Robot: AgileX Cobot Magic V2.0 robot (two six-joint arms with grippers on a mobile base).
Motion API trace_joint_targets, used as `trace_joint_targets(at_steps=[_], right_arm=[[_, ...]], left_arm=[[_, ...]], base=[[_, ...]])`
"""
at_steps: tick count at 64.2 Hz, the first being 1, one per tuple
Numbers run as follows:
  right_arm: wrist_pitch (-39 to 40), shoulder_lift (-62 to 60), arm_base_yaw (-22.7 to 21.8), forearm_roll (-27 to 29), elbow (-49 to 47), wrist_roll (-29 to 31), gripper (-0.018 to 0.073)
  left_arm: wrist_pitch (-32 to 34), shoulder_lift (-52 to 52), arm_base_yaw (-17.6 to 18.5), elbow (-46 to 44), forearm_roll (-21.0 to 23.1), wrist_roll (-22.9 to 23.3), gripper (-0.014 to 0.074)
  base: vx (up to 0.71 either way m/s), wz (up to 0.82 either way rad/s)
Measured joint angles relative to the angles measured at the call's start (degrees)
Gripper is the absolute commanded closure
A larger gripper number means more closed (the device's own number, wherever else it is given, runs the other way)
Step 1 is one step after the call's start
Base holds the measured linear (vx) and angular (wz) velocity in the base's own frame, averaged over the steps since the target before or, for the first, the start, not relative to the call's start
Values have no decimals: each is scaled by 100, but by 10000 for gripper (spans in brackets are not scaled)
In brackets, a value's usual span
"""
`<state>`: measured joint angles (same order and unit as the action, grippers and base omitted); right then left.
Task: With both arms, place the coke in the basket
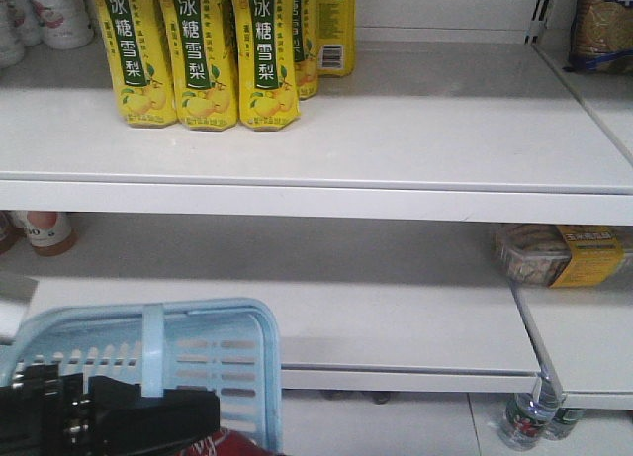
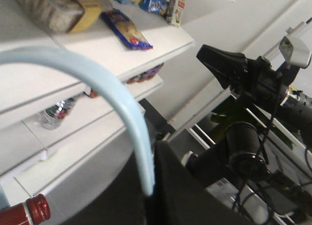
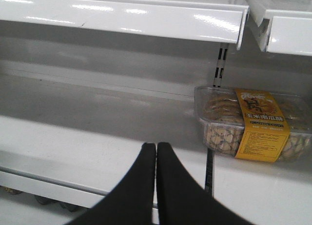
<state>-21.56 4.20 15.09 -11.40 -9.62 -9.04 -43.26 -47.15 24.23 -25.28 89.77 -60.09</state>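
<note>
The right gripper (image 3: 156,146) points at the back of the middle shelf (image 3: 97,137) with its two black fingers pressed together and nothing between them, tips low over that shelf's front edge. The left arm (image 1: 109,416) shows in the front view only as a black block at the bottom left corner, lying across the near wall of the light blue basket (image 1: 213,352); its claw is closed on the basket's handle: the left wrist view shows the handle (image 2: 122,103) arching past the lens and a dark mass below it. That view also catches the other arm (image 2: 253,88), black, raised at the right with cables trailing down. The coke is not clearly seen: a red patch (image 1: 223,443) sits at the bottom edge of the front view inside the basket, just below the left gripper, cut off by the frame, and what it is cannot be told. A red bottle cap (image 2: 36,209) pokes in at the bottom left of the left wrist view. The middle shelf is bare from its left part across to a plastic biscuit box (image 3: 251,122) with a yellow label, standing near the shelf's right end behind the divider. Yellow drink cartons (image 1: 198,50) line the upper shelf's back left.
</note>
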Motion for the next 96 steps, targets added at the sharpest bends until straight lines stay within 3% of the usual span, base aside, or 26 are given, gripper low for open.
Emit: trace_joint_targets(at_steps=[13,33,41,48,66,77,96], right_arm=[[0,0,0,0,0,0,569],[-5,0,0,0,0,0,569],[-5,0,0,0,0,0,569],[-5,0,0,0,0,0,569],[-5,0,0,0,0,0,569],[-5,0,0,0,0,0,569],[-5,0,0,0,0,0,569]], left_arm=[[756,724,0,-1,-516,309,603],[1540,1408,0,19,-2370,2763,603],[1674,1438,0,24,-3017,3382,603],[1878,1501,0,123,-3552,3556,603],[3270,2058,0,1076,-4164,3856,603],[3665,2514,-39,1547,-5185,4266,603],[3626,3247,-978,1948,-6781,5566,603]], base=[[0,0],[0,0],[0,0],[0,0],[0,0],[0,0],[0,0]])
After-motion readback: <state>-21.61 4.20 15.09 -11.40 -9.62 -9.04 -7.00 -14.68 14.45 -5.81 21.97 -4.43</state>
